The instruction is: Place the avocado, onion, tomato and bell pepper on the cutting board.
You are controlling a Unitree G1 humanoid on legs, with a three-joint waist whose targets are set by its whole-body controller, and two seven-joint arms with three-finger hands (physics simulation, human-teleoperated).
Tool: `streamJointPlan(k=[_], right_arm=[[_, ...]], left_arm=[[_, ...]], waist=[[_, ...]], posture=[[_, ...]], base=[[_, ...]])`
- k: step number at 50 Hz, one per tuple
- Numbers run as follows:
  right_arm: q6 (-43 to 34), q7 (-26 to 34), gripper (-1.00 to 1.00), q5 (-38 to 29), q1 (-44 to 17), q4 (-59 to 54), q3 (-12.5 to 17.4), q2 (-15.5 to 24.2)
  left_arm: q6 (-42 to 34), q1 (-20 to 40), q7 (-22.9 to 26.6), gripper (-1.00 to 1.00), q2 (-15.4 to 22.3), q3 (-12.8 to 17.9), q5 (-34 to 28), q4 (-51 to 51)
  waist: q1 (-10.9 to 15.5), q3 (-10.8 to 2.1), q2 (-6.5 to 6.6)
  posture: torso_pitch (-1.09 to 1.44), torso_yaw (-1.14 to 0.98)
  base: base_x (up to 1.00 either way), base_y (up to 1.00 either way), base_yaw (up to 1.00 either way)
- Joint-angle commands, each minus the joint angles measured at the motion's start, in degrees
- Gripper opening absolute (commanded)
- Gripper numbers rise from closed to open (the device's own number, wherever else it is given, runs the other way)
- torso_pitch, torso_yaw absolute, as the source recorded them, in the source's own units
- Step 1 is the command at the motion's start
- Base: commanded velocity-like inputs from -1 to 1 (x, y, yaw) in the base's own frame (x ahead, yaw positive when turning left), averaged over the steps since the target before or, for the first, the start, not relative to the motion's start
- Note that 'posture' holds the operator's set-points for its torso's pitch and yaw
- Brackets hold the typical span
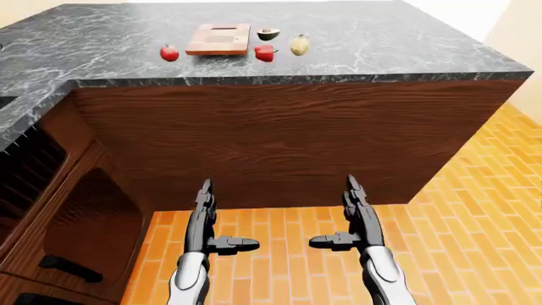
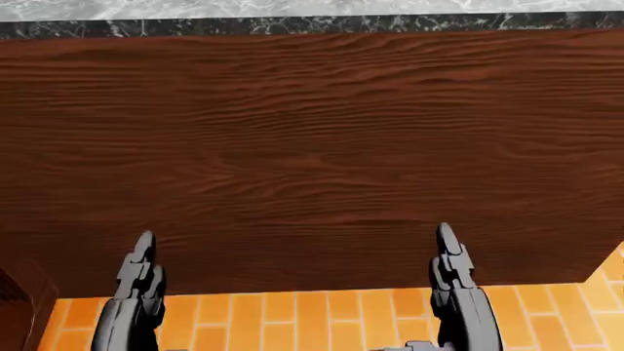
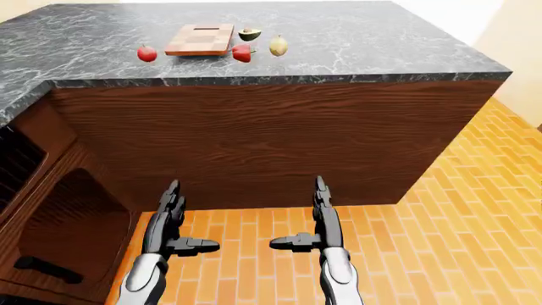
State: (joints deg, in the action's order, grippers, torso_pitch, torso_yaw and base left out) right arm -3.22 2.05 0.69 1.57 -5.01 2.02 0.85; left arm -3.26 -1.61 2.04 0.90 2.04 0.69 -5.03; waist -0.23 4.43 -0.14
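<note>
Showing only in the eye views, cutting board [image 1: 218, 39] and produce; both hands' fingers [image 1: 239, 242] apart, empty.

Desk [image 1: 356, 38]: dark polished marble top, white-veined; sides of dark wood, strong grain, satin. Cutting board [image 1: 218, 38]: pale reddish wood, matt. Floor [image 1: 474, 222]: orange brick, matt. Left hand [image 1: 206, 219] and right hand [image 1: 356, 213]: dark grey metal-look, slightly glossy.

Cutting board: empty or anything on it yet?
Empty. The cutting board lies bare; tomato sits left of it, avocado, bell pepper and onion right.
</note>
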Motion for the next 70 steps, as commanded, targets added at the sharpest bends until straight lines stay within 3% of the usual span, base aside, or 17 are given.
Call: streamJointPlan(k=[1, 3, 5, 8, 13, 24, 25, 30, 36, 53, 55, 56, 58, 61, 67, 69, 70], right_arm=[[-1.71, -1.23, 1.0, -1.28, -2.03, 11.98, -0.8, 0.12], [-5.53, -1.81, 1.0, -1.1, -2.87, 16.79, -0.44, -0.04], [-6.79, -1.66, 1.0, -1.63, -2.72, 18.9, -0.75, 0.14], [-10.09, -0.89, 1.0, -1.32, -2.07, 24.52, -0.33, 0.3], [-15.46, 0.73, 1.0, -0.52, -3.2, 31.22, 1.25, 1.15], [-24.66, 0.63, 1.0, 0.24, -17.71, 33.52, 2.44, 3.37], [-25.24, 0.44, 1.0, 0.51, -18.63, 33.3, 2.61, 3.47], [-27.62, -0.75, 1.0, 1.39, -25.68, 31.05, 3.08, 4.86], [-28.4, -1.65, 1.0, 2.91, -29.6, 29.62, 3.64, 5.76], [-33.19, -3.66, 1.0, 6.72, -30.11, 36.14, 3.68, 6.23], [-33.29, -3.66, 1.0, 6.72, -30.21, 36.27, 3.63, 6.3], [-33.55, -3.73, 1.0, 6.74, -30.36, 36.6, 3.67, 6.35], [-33.63, -3.71, 1.0, 6.81, -30.14, 37.02, 3.6, 6.32], [-33.7, -3.34, 1.0, 7.01, -29.67, 37.75, 3.71, 6.36], [-34.57, -3.25, 1.0, 7.08, -29.12, 39.1, 3.89, 6.55], [-34.38, -3.26, 1.0, 6.85, -29.22, 38.99, 3.83, 6.59], [-34.44, -3.22, 1.0, 6.9, -29.18, 39.05, 3.8, 6.5]], left_arm=[[-2.38, 0.95, -0.44, 1.0, 0.36, -0.21, -0.19, 12.31], [-5.2, 1.0, -0.31, 1.0, 0.73, 0.21, -0.76, 15.62], [-7.06, 0.69, -0.17, 1.0, 0.64, 0.22, -1.28, 18.29], [-10.9, 0.25, -0.25, 1.0, 0.24, -0.74, -2.64, 23.51], [-18.56, 2.91, -0.02, 1.0, 0.28, -1.72, -4.55, 31.14], [-27.72, 19.27, 1.0, 1.0, 4.04, 3.18, -4.03, 29.95], [-28.01, 20.08, 1.16, 1.0, 4.52, 3.32, -3.82, 29.71], [-28.96, 25.03, 1.05, 1.0, 7.4, 5.57, -2.64, 27.34], [-30.4, 27.43, 0.01, 1.0, 9.52, 7.2, -0.89, 27.23], [-35.3, 26.89, -1.81, 1.0, 11.13, 9.11, 1.11, 33.67], [-35.22, 26.68, -1.92, 1.0, 11.37, 9.39, 1.06, 33.7], [-35.98, 26.62, -1.98, 1.0, 11.5, 9.6, 1.24, 34.59], [-36.78, 26.72, -2.04, 1.0, 11.81, 9.65, 1.32, 35.56], [-36.37, 26.11, -2.24, 1.0, 11.76, 9.98, 1.39, 35.57], [-37.18, 26.81, -3.27, 1.0, 12.26, 10.56, 1.6, 36.87], [-37.05, 27.37, -3.89, 1.0, 12.49, 11.24, 1.89, 37.21], [-36.77, 27.0, -3.96, 1.0, 12.61, 11.11, 1.87, 37.12]], waist=[[-0.12, -0.05, -0.45], [0.59, -3.79, -0.08], [0.42, -1.31, -0.41], [0.56, -4.25, -0.34], [0.71, -4.85, -0.37], [0.43, -5.34, -0.08], [0.35, -6.48, 0.17], [0.06, -3.04, 0.95], [-0.58, -2.09, 3.94], [1.19, -3.69, -0.03], [1.15, -3.96, -1.45], [0.92, -3.44, -0.35], [0.81, -0.98, -2.08], [0.29, -2.41, -2.21], [-0.79, -2.88, 0.71], [-0.67, -3.8, 3.42], [-0.7, -5.78, 5.87]], posture=[[0.0, 0.0], [0.0, 0.0], [0.0, 0.0], [0.0, 0.0], [0.0, 0.0], [0.0, 0.0], [0.0, 0.0], [0.0, 0.0], [0.0, 0.0], [0.0, 0.0], [0.0, 0.0], [0.0, 0.0], [0.0, 0.0], [0.0, 0.0], [0.0, 0.0], [0.0, 0.0], [0.0, 0.0]], base=[[0.0, 0.0, 0.0], [0.0, 0.0, 0.0], [0.0, 0.0, 0.0], [0.0, 0.0, 0.0], [0.0, 0.0, 0.0], [0.0, 0.0, 0.0], [0.07, 0.05, 0.0], [0.23, 0.11, 0.0], [0.42, 0.25, 0.0], [0.47, 0.2, 0.0], [0.47, 0.01, 0.0], [0.47, 0.02, 0.0], [0.47, 0.01, 0.0], [0.47, 0.01, 0.0], [0.47, 0.01, 0.0], [0.47, 0.01, 0.0], [0.46, 0.02, 0.0]])
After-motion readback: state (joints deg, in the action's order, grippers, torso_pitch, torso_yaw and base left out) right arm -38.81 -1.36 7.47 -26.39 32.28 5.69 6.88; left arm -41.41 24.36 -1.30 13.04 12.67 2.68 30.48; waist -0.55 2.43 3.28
